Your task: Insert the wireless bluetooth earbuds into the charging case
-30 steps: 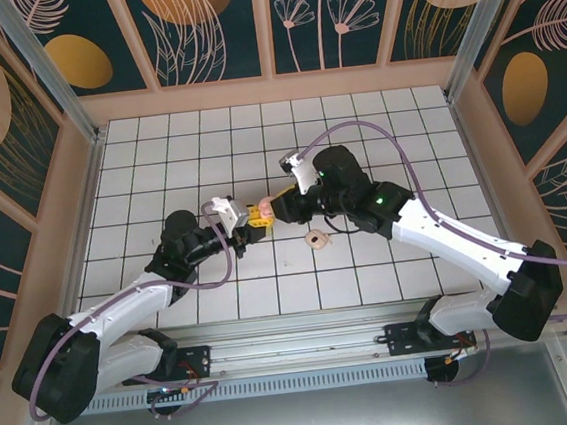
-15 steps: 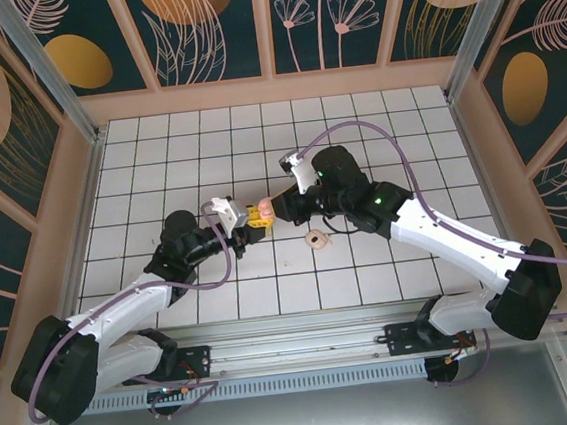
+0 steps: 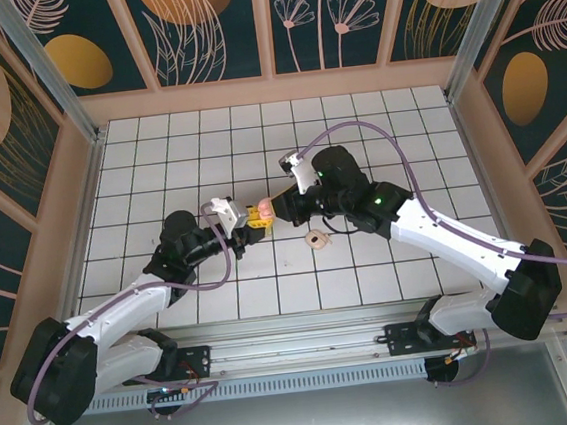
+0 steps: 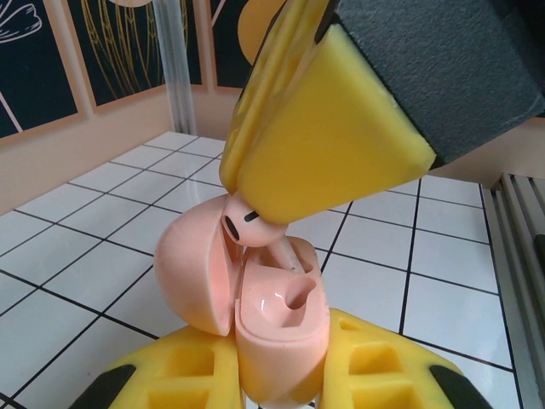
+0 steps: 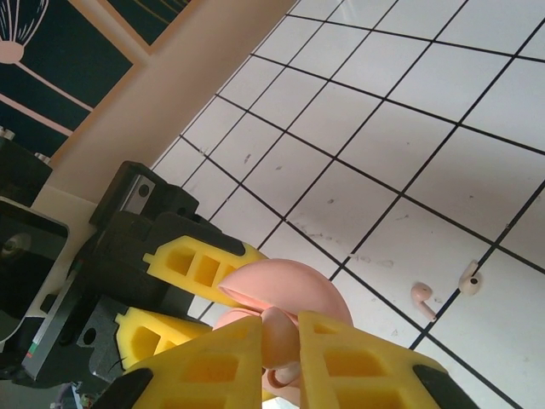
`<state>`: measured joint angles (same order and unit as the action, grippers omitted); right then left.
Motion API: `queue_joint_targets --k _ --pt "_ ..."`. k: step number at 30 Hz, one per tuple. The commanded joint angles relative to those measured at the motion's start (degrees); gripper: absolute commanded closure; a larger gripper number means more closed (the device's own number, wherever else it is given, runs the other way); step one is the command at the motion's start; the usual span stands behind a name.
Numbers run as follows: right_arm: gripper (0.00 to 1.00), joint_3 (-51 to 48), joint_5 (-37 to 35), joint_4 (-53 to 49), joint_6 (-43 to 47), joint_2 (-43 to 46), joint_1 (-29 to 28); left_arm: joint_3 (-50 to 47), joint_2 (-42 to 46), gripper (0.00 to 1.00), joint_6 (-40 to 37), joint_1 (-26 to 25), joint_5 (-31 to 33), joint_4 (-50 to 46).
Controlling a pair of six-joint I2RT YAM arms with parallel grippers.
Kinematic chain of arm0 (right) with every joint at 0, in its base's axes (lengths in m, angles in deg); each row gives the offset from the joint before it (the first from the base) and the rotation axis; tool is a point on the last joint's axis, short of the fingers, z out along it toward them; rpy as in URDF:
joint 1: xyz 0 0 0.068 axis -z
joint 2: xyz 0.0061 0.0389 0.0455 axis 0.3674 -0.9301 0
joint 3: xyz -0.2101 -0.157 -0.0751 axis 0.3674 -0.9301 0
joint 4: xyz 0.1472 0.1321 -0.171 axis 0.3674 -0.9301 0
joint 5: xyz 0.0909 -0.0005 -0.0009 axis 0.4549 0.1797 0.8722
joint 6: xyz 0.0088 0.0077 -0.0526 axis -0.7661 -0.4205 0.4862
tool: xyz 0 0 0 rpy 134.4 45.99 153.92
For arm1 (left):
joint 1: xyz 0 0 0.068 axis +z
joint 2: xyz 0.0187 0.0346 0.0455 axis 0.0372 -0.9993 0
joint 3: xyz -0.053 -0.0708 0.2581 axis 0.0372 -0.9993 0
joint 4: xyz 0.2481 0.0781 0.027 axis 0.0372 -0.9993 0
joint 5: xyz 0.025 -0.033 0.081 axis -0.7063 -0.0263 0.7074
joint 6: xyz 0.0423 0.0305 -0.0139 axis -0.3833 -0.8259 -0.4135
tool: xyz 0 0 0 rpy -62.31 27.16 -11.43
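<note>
The charging case (image 4: 277, 332) is a salmon-pink clamshell held upright with its lid (image 4: 192, 273) swung open to the left. My left gripper (image 4: 277, 375) is shut on its lower half. One of the wireless bluetooth earbuds (image 4: 247, 223) hangs just above the case's inner wells, stem pointing down into the case, pinched in my right gripper (image 5: 281, 349). From above, the two grippers meet at the case (image 3: 259, 213) mid-table, left gripper (image 3: 248, 230) and right gripper (image 3: 275, 209). The other earbud (image 5: 423, 298) lies loose on the white tiles to the right.
A small pale piece (image 5: 468, 277) rests beside the loose earbud. A cream ring with a dark centre (image 3: 315, 239) sits on the tiles just right of the grippers. Wooden walls (image 3: 93, 110) fence the tiled table on three sides.
The right jaws have drawn tighter on the earbud. Both arms and the case have barely shifted.
</note>
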<state>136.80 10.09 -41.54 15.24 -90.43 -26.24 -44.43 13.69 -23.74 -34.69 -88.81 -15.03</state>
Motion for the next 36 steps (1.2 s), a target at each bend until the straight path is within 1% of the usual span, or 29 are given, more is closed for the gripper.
queue_joint_targets --k 1,9,15,20,26,30,36 --pt "0.85 -1.07 -1.31 -0.18 -2.82 0.57 -1.81 0.05 1.92 0.90 -1.19 0.17 1.72 2.68" --pt "0.85 -1.17 -6.80 -0.59 -7.08 0.25 -4.51 -0.55 3.47 0.90 -1.60 0.19 5.55 2.48" --pt "0.86 -1.50 -12.75 -0.95 -11.05 0.17 -6.80 -1.01 4.21 0.91 -1.83 0.14 6.41 2.78" --pt "0.86 -1.86 -14.49 0.40 -13.07 0.61 -8.41 -1.45 4.90 0.91 -1.87 0.18 7.98 2.97" --pt "0.86 -1.20 -16.98 -0.36 -15.16 -0.43 -10.69 -1.89 5.75 0.92 -1.83 0.06 10.15 3.17" --pt "0.86 -0.22 -20.26 -1.65 -17.52 -1.04 -12.02 -2.23 6.32 0.93 -1.89 0.19 11.28 3.44" --pt "0.86 0.28 -22.70 -1.65 -20.38 -1.58 -13.39 -2.42 6.50 0.93 -1.72 0.18 11.28 3.75"
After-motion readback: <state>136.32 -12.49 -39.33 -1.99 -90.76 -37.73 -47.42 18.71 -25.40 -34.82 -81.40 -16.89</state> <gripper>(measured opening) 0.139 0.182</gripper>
